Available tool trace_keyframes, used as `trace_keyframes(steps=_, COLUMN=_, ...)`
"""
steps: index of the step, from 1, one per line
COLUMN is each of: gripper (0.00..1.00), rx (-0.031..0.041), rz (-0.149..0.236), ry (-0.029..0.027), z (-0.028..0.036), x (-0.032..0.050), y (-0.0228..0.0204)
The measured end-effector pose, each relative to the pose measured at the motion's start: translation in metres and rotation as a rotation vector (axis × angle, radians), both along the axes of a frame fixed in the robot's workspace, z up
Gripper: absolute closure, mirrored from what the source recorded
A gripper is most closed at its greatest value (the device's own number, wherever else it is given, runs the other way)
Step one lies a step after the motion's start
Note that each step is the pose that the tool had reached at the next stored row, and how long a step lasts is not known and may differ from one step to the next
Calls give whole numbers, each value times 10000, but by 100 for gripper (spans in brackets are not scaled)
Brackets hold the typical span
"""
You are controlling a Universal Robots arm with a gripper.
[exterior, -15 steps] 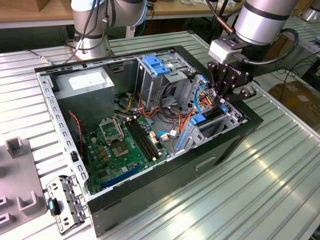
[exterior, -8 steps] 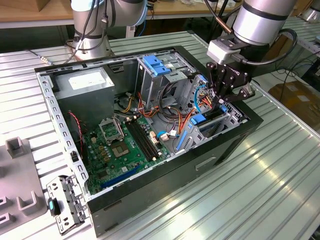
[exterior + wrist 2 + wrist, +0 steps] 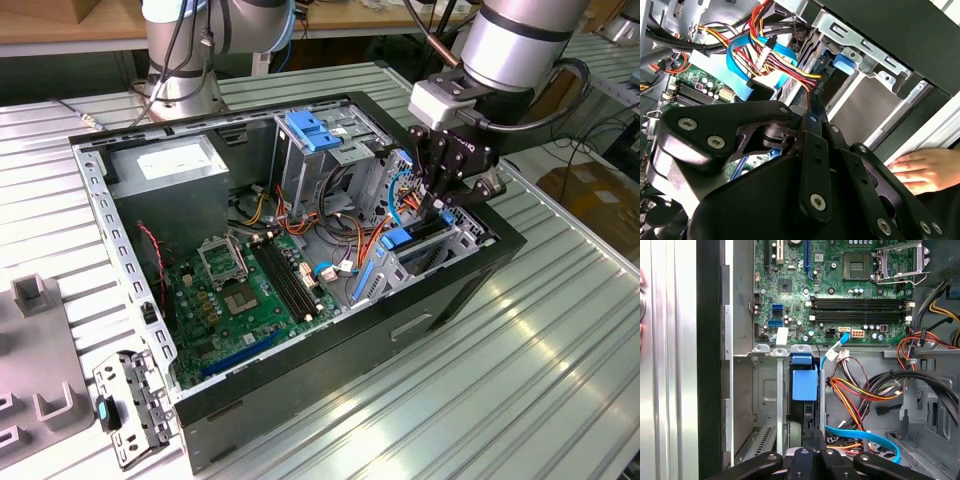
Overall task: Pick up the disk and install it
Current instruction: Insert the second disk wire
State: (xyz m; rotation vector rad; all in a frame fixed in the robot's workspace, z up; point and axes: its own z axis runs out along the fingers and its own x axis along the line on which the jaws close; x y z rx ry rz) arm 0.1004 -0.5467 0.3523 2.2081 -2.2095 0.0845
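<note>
Several coloured cables crowd just beside the drive bay at the exterior view's right, where the disk stands on edge in its slot; they could get pinched. The gripper, fingers drawn narrow, sits at the disk's end, so a skewed push might jam it. A person's hand rests near, on the table beside the case

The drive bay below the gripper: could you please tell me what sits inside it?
A blue plastic carrier stands on edge in the bay's slot, with the gripper right at it. The disk itself is covered by carrier and bay walls.
</note>
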Motion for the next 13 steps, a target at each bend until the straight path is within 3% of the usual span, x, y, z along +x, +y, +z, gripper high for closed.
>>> trace_keyframes(steps=3, gripper=89, rx=-1, rz=-2, ry=13, z=43, x=-1, y=0)
trace_keyframes(steps=7, gripper=89, rx=-1, rz=-1, ry=25, z=146, x=-1, y=0)
trace_keyframes(steps=10, gripper=89, rx=3, rz=-2, ry=34, z=174, x=-1, y=0)
trace_keyframes(steps=13, gripper=89, rx=0, rz=-1, ry=79, z=205, x=-6, y=3)
